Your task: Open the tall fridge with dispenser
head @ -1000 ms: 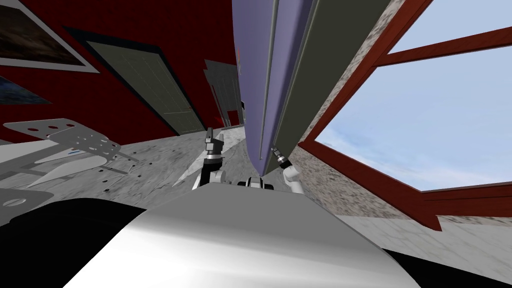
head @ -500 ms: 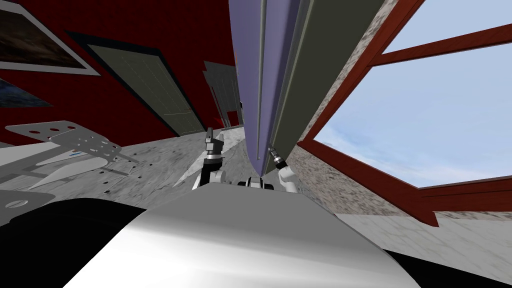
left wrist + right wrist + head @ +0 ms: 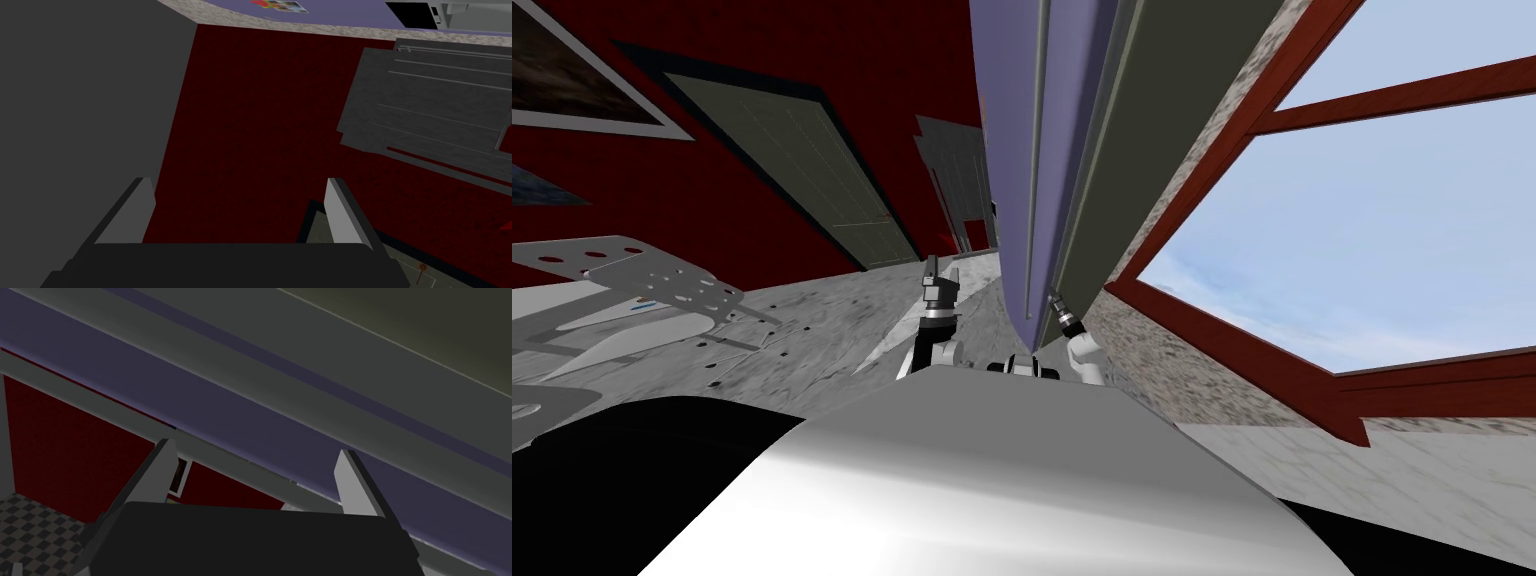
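The tall fridge (image 3: 1015,150) rises straight ahead of me, pale purple, with a long grey handle bar (image 3: 1039,150) down its front and a dark olive side (image 3: 1162,110). My right gripper (image 3: 1056,303) is at the fridge's lower corner, where the purple front meets the olive side. In the right wrist view its fingers (image 3: 162,470) stand open around nothing. The purple door face (image 3: 250,420) and a grey bar (image 3: 225,455) cross slantwise just beyond them. My left gripper (image 3: 933,268) is raised left of the fridge, open (image 3: 240,200) and holding nothing.
A dark green door (image 3: 802,160) sits in the red wall to the left. A big red-framed window (image 3: 1362,230) fills the right. A perforated grey metal piece (image 3: 642,280) lies on the mottled grey floor at the far left.
My right gripper has edged a little left, closer to the fridge's corner. The head view has rolled slightly. The left arm has not moved.
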